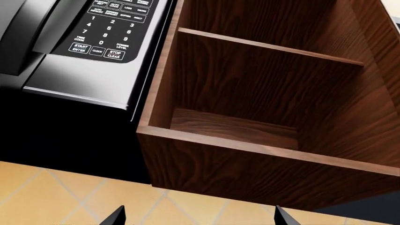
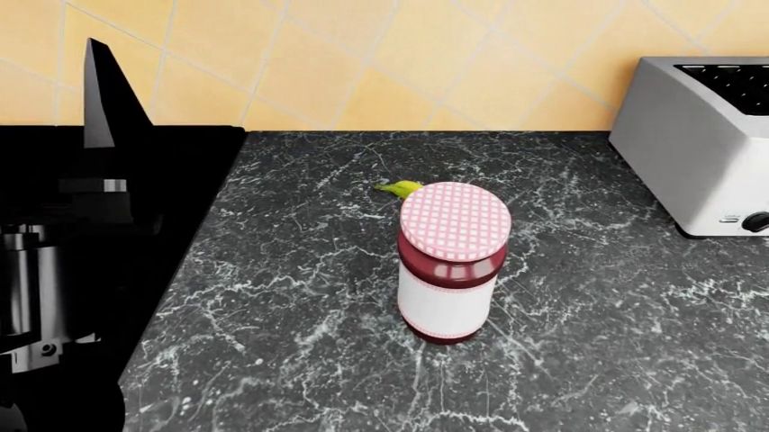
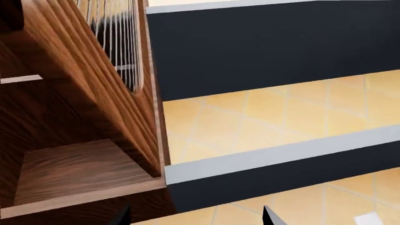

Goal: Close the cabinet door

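The cabinet [image 1: 262,93] is dark wood and stands open, with one shelf [image 1: 269,47] across its bare inside. My left gripper [image 1: 200,218] is open below the cabinet's bottom board, apart from it, with only tiled wall between its fingertips [image 1: 117,216]. In the right wrist view the cabinet door [image 3: 93,89], wood-framed with a ribbed glass pane [image 3: 115,42], stands swung out beside the cabinet's inside [image 3: 69,171]. My right gripper [image 3: 196,216] is open just below the door's lower edge, holding nothing. The cabinet is out of the head view.
A microwave with a keypad [image 1: 106,33] hangs next to the cabinet. On the marble counter [image 2: 301,360] stand a jar with a pink checked lid [image 2: 453,261] and a toaster [image 2: 697,135]. A black stove [image 2: 121,225] is at the left.
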### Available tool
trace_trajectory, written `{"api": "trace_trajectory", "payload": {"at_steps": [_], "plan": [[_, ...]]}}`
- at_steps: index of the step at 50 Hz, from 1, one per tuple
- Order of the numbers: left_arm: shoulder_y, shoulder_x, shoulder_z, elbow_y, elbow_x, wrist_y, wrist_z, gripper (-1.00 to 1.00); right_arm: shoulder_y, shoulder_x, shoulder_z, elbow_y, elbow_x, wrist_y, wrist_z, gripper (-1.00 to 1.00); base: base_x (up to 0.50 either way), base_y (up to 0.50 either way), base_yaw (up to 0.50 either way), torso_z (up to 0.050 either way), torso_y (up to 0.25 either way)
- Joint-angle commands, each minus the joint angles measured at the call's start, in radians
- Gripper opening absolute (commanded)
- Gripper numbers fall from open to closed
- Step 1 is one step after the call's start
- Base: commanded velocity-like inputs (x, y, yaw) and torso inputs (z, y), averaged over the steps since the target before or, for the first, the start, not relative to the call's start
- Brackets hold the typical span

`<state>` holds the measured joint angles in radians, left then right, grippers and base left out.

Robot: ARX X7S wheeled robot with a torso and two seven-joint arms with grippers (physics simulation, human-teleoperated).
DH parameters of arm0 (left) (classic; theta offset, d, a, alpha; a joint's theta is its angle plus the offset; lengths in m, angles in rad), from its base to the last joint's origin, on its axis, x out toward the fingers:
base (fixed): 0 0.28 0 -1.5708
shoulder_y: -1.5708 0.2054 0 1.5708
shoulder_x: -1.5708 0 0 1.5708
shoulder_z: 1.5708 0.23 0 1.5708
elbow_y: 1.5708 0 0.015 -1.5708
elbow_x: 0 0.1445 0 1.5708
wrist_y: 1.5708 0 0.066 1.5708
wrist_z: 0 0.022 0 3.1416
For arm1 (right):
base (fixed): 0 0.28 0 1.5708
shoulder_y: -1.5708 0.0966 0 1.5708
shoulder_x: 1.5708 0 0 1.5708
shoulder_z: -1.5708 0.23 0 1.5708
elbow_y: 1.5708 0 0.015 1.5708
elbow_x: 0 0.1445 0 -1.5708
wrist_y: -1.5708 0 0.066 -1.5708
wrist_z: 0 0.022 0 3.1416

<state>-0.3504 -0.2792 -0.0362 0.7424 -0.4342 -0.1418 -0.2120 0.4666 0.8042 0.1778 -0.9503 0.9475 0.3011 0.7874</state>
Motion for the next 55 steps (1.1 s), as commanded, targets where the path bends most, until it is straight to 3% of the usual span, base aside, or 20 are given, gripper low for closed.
{"api": "trace_trajectory", "payload": {"at_steps": [1, 11, 23, 36, 45, 55], "plan": [[0.0, -0.004, 0.003, -0.003, -0.007, 0.003, -0.004, 1.0, 0.047, 0.024, 0.116, 0.072, 0.2, -0.037, 0.054, 1.0, 0.0, 0.0, 0.0, 0.0, 0.0], [-0.001, -0.008, 0.008, -0.008, -0.004, 0.008, -0.007, 1.0, 0.185, 0.055, 0.094, 0.106, 0.271, -0.027, 0.115, 1.0, 0.0, 0.0, 0.0, 0.0, 0.0], [-0.001, -0.01, 0.018, -0.021, -0.003, 0.013, -0.009, 1.0, 0.724, 0.097, -0.212, 0.235, 0.306, 0.176, 0.124, 1.0, 0.0, 0.0, 0.0, 0.0, 0.0], [0.003, -0.015, 0.029, -0.03, 0.0, 0.021, -0.007, 1.0, 1.161, -0.039, -0.527, 0.508, 0.086, 0.375, -0.056, 1.0, 0.0, 0.0, 0.0, 0.0, 0.0], [0.004, -0.02, 0.033, -0.032, -0.002, 0.024, -0.008, 1.0, 1.3, -0.114, -0.693, 0.704, -0.102, 0.382, -0.202, 1.0, 0.0, 0.0, 0.0, 0.005, 0.0], [0.01, -0.025, 0.04, -0.028, -0.002, 0.027, -0.009, 1.0, 1.324, -0.143, -0.788, 0.786, -0.201, 0.361, -0.277, 1.0, 0.0, 0.0, 0.0, 0.002, 0.0]]}}
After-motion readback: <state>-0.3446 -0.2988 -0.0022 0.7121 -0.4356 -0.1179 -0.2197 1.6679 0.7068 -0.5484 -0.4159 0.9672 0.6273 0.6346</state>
